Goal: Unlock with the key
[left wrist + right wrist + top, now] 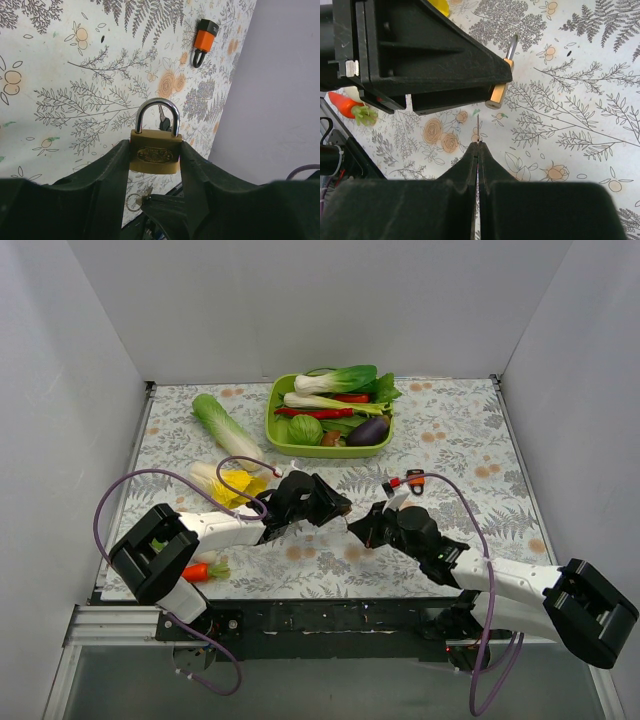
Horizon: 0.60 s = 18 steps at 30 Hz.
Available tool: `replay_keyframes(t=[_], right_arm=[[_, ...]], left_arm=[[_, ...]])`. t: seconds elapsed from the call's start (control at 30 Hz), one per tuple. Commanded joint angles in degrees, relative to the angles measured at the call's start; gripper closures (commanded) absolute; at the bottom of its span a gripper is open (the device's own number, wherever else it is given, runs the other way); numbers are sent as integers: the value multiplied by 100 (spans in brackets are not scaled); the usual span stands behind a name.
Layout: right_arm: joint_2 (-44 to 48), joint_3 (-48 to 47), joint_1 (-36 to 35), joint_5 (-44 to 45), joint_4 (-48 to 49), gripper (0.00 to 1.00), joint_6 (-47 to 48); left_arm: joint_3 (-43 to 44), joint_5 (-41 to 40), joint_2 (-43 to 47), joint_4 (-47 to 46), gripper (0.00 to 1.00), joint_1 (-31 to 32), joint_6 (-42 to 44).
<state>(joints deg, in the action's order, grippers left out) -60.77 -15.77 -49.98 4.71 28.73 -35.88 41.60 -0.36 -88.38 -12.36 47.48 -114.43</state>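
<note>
1. Nearest the lens, at 7 o'clock of the top view, left arm reaching inward over the floral worktop; toy carrot just beside it.
2. At centre, left tool: fingers clamped on the body of the brass padlock, whose shackle is closed and points away from the wrist.
3. Tiny key: thin silver blade projecting from the right tool toward 12 o'clock in the right wrist view, its tip near the brass padlock's base but not touching it.
4. Fingers of the right tool: pressed together on the key.
5. Orange-and-black padlock: lying on the worktop at 1 o'clock of the right tool, apart from both arms.
</note>
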Motion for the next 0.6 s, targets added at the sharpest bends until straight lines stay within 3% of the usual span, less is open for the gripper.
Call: replay_keyframes(t=[0.0, 0.57], right_arm=[[-22, -286, 102, 162, 142, 99, 125], [-277, -488, 383, -225, 185, 99, 213]], left_arm=[[-29, 10, 233, -135, 100, 33, -1187], [-65, -52, 339, -56, 100, 33, -1151]])
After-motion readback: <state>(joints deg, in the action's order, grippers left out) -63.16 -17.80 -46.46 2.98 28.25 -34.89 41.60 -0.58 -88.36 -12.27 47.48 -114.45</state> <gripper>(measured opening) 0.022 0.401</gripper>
